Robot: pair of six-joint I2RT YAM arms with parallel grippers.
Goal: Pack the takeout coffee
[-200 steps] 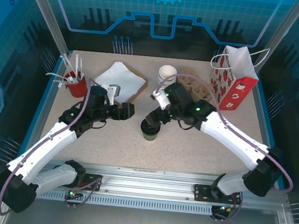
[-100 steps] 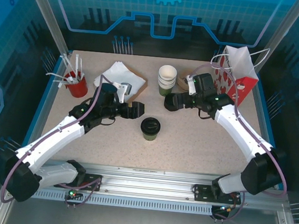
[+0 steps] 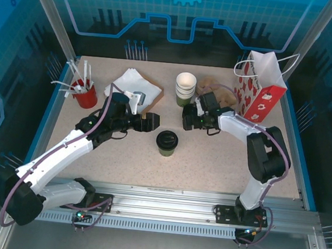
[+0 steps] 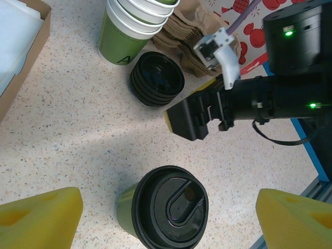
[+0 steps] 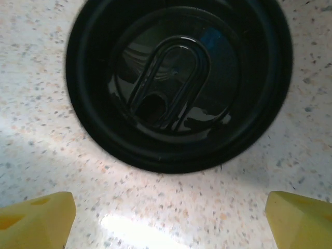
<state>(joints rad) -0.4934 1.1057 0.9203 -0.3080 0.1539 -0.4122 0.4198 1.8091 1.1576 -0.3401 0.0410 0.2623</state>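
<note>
Near the middle of the desk [image 3: 227, 165], a little toward its near edge: the takeout coffee [image 3: 166, 142], upright, black lid on, nothing touching it.

Just beside it on the far-left side: the left gripper [image 3: 151, 121], yellow fingers spread wide. In the left wrist view, the cup low down between the two tips, with a gap on either side.

Just beyond the coffee toward the far edge: the right gripper [image 3: 188, 119], fingers likewise spread wide, holding nothing. In the right wrist view, hanging close over a round black lid, probably the top of the loose stack of lids [image 4: 156, 78], though hard to say for sure.

Further toward the far edge: a stack of lidless cups [image 3: 185, 89], with brown cardboard carriers [image 3: 219, 94] next to it. At the far right corner: the gift bag [image 3: 260, 89], upright.
</note>
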